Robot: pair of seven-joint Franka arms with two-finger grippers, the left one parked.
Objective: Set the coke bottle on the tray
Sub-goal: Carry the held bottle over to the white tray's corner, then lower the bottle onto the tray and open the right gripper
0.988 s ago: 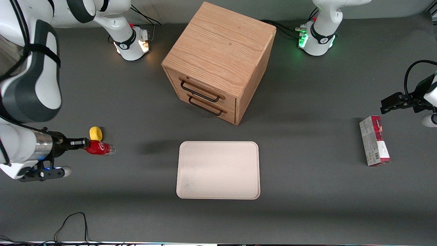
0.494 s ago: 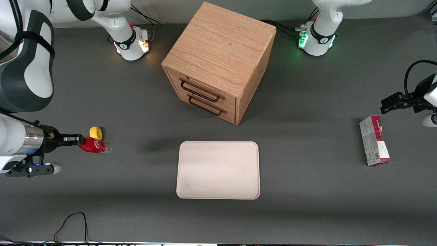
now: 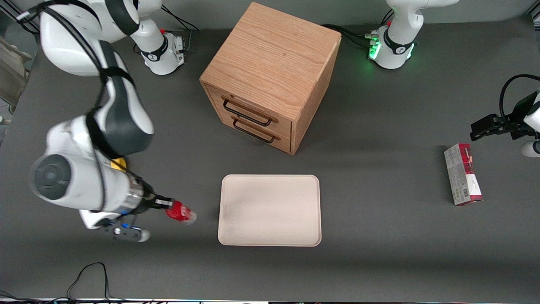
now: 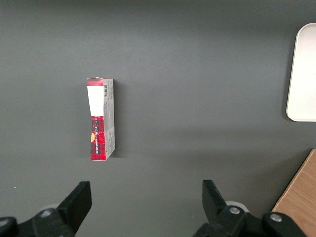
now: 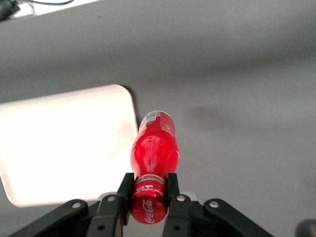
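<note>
Front view: the gripper (image 3: 168, 205) hangs above the grey table (image 3: 379, 261) toward the working arm's end, its fingers closed on the cap end of the coke bottle (image 3: 180, 213). The bottle is clear of the table surface and tilted, its clear base pointing toward the tray (image 3: 270, 210), which lies flat just beside it — bottle and tray are near but not touching. A small yellow object (image 3: 120, 164) peeks out from under the arm, farther from the camera than the bottle. The wooden drawer cabinet (image 3: 270, 76) stands farther from the camera than the tray, both drawers shut (two dark handles on its front). A red-and-grey carton (image 3: 462, 180) lies flat toward the parked arm's end of the table.

Left wrist view: the carton (image 4: 100, 119) lies on the bare grey surface, well apart from a rounded edge of the tray (image 4: 302, 74); a corner of the cabinet (image 4: 298, 205) also shows.

Right wrist view: the two black fingers (image 5: 124, 188) clamp the red cap and neck of the bottle (image 5: 154, 148) between them — white script is readable on the cap. The bottle's body reaches out from the gripper (image 5: 148, 190), its base over the grey table beside the tray's (image 5: 64, 148) rounded corner, not over the tray itself.
</note>
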